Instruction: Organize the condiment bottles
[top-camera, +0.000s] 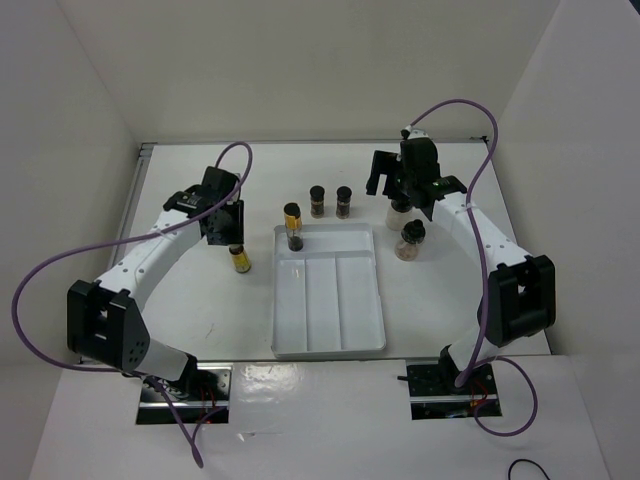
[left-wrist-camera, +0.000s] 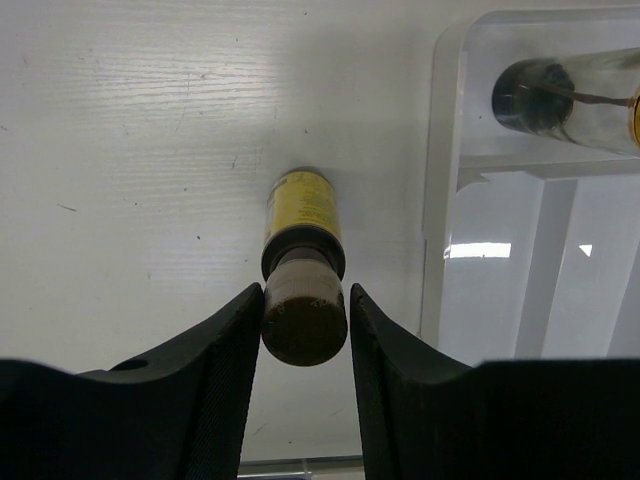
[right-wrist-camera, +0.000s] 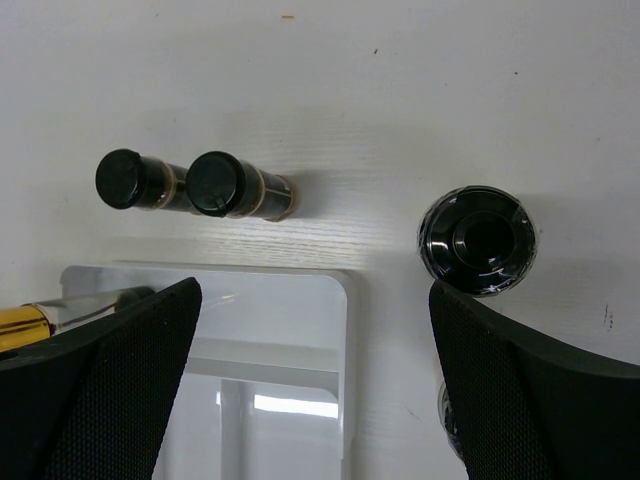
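Desk: White table (top-camera: 200, 190), white walls on three sides. What stands on it, left to right?

Me: At the left of the top view, a slim yellow bottle (left-wrist-camera: 303, 205) stands upside down on the table, just beside the left edge of the tray (top-camera: 330, 310). My left gripper (left-wrist-camera: 305, 300) straddles its upturned glass base. The fingers sit so tight to the base that I cannot tell whether they pinch it or only bracket it. At centre, the second yellow bottle (top-camera: 293, 228) stands in the upper left corner of the tray. The dark brown bottles (top-camera: 317, 200) stand side by side on the table just above the tray. The clear bottles (top-camera: 410, 240) are right of it, near each other. My right gripper (right-wrist-camera: 315, 295) hangs over them with its fingers spread wide, holding nothing.

Desk: What worries you?

Me: The left hold is high, on the glass base alone. If it is off-centre, I expect the slim bottle to swing or slip on the lift. It could also clip the tray rim, or knock over the bottle already inside. On the right, a finger coming down could nudge the neighbouring clear bottle.

Desk: And the surface?

Me: It is smooth and faintly grained, with small specks and some glare, so a tipped bottle would likely roll. Purple cables (top-camera: 40, 270) loop off both arms.
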